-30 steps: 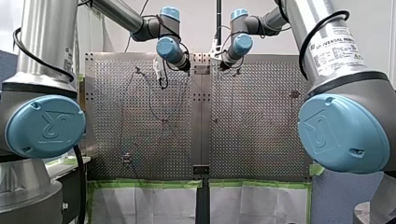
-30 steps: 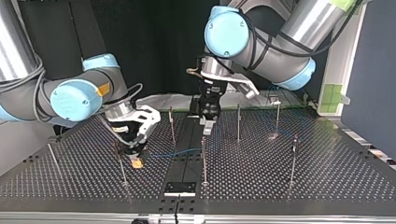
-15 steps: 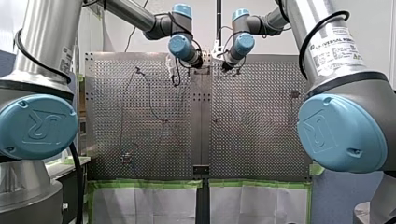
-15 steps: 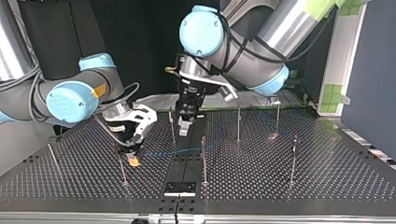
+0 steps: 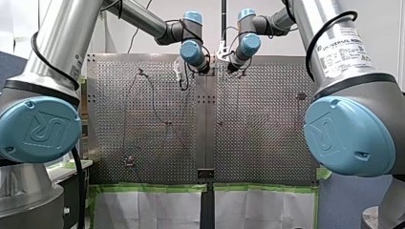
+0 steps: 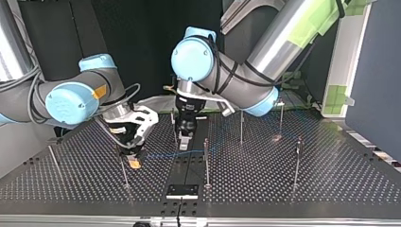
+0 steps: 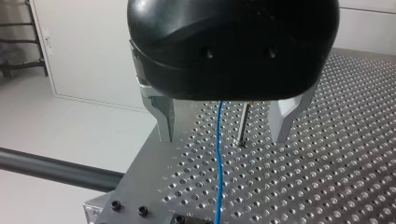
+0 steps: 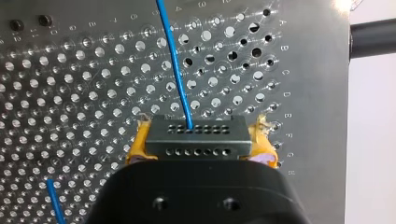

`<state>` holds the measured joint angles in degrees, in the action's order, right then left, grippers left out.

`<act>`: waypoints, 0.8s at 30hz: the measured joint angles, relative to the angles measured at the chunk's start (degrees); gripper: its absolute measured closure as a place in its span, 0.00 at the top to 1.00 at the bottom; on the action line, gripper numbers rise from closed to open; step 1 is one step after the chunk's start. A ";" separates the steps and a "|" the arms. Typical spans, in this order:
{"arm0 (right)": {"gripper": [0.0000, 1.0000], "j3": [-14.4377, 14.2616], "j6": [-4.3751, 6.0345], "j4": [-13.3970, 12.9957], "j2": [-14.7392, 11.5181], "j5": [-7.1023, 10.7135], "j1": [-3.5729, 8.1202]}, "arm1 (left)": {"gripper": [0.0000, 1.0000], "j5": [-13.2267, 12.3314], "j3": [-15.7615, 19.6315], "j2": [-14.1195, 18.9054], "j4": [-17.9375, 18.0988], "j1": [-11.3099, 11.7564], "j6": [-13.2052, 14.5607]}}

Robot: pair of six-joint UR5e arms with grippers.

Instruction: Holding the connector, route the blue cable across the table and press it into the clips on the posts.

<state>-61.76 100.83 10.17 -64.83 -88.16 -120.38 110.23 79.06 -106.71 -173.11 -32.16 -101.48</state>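
Note:
The thin blue cable (image 6: 163, 154) lies low over the perforated table (image 6: 293, 189), running from the top view's left across the dark centre strip. Its grey connector (image 8: 195, 140) sits between the yellow pads (image 8: 136, 147) of my right gripper (image 8: 201, 134), which is shut on it close to the plate. My left gripper (image 6: 183, 143) hangs over the cable by the centre strip. In the left wrist view that gripper (image 7: 222, 138) is open, with the cable (image 7: 218, 163) running between its metal fingers (image 7: 164, 121) untouched. A thin post (image 7: 242, 123) stands just beyond them.
Several slim upright posts stand on the plate, among them post (image 6: 206, 161), post (image 6: 241, 125), post (image 6: 298, 161) and post (image 6: 124, 172) right beside my right gripper (image 6: 135, 162). A black bracket (image 6: 182, 190) sits at the table's near edge in the top view.
My left arm has swung toward the top view's left and come down, so its open gripper now straddles the cable by the centre strip. My right gripper has stayed put with the connector.

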 joint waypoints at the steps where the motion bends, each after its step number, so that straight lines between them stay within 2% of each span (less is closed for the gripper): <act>1: 0.00 0.00 0.00 0.00 0.00 0.00 -0.01 | 1.00 0.23 -0.58 -0.56 -0.14 0.05 0.08; 7: 0.00 -0.02 -0.02 0.01 0.00 0.10 -0.06 | 1.00 1.11 -3.62 -3.42 -0.73 0.36 0.26; 12: 0.00 -0.01 -0.01 0.01 0.00 0.50 -0.02 | 1.00 1.25 -5.75 -4.41 -1.05 0.39 0.37; 24: 0.00 0.00 -0.07 -0.07 0.02 0.61 0.00 | 1.00 0.55 -11.52 -8.67 -2.22 0.41 0.54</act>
<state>-61.76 100.76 10.10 -64.81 -87.55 -120.38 110.78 67.54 -115.38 -175.33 -31.75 -100.94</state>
